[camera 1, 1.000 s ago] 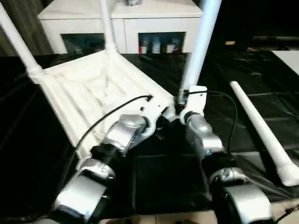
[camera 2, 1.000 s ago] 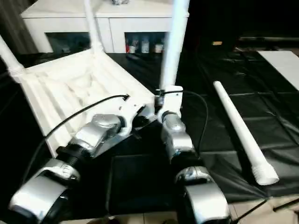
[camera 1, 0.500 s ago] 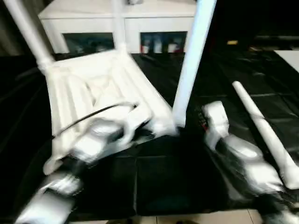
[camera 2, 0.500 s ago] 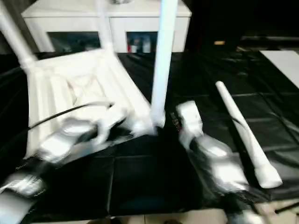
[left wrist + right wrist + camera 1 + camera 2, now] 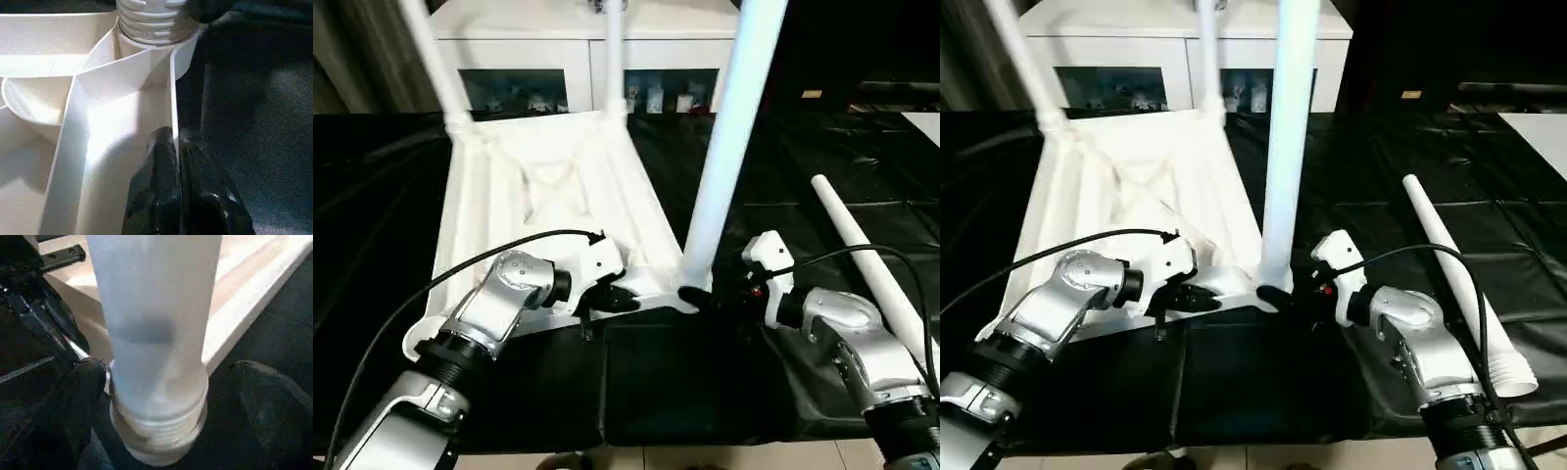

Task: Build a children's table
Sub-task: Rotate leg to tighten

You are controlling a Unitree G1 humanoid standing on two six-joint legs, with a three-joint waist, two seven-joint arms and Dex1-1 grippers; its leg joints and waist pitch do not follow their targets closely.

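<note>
The children's table top [image 5: 548,196] lies upside down on the black work table, ribbed underside up. Three white legs stand in its corner sockets: two at the far corners [image 5: 435,59] [image 5: 614,59] and the near right leg [image 5: 724,147]. A fourth leg [image 5: 871,274] lies loose on the right. My left gripper [image 5: 622,299] is shut on the top's thin near rim [image 5: 172,88], close to the near leg's socket. My right gripper [image 5: 703,294] is open around that leg's ribbed base [image 5: 156,431], one finger [image 5: 58,421] close against it, the other finger [image 5: 274,401] standing apart.
A white cabinet with glass doors [image 5: 558,49] stands behind the black-covered work table [image 5: 685,382]. Black cables [image 5: 460,279] loop from both wrists over the near edge. A white sheet's corner [image 5: 925,119] shows at the far right.
The table top has swung round, so its near rim now runs across in front of me. My right gripper opened wider around the near leg and now stands open low at its base.
</note>
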